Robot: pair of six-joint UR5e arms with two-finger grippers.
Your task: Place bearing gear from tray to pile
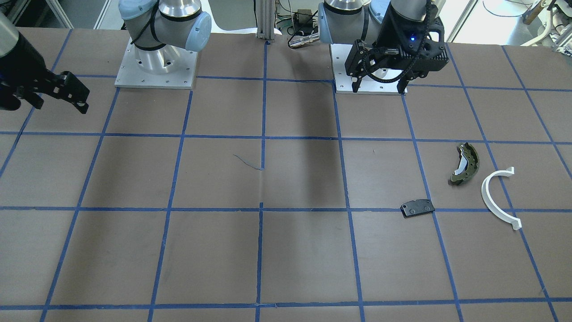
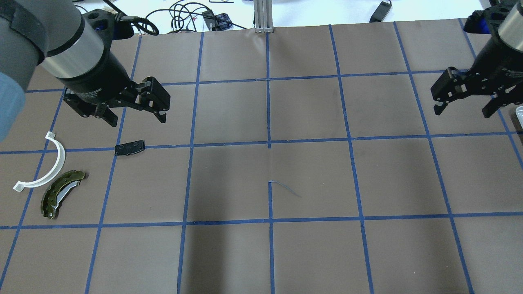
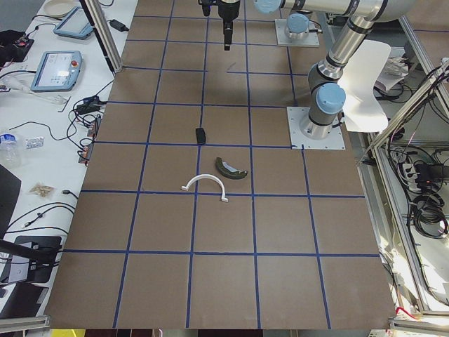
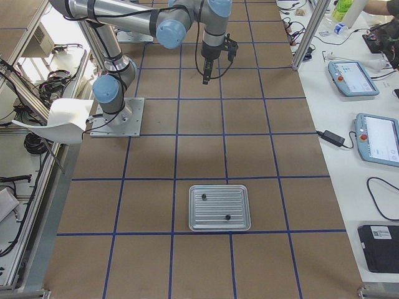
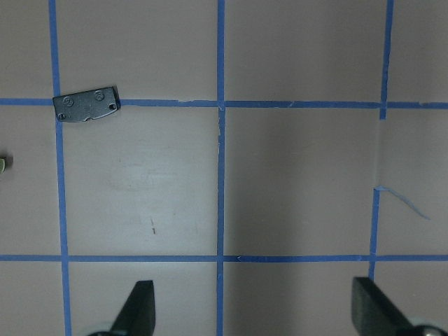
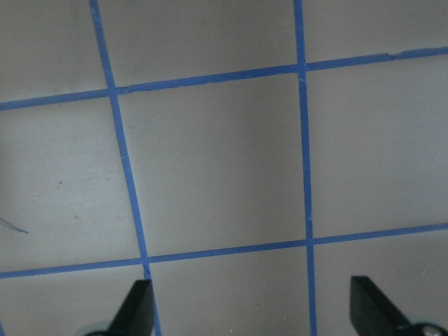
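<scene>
Hovering released and empty, left hand [image 2: 137, 121] is idling and right hand [image 2: 461, 112] is moving pre-pickup; a reach to the tray [image 4: 219, 207] is likely coming next.

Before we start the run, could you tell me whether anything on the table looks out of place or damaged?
Only a thin strip of blue tape near the middle of the table: it curls loose, away from its grid line. Nothing else stands out.

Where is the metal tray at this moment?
In the exterior right view, the metal tray lies near the table's end on the robot's right, holding two small dark parts.
</scene>
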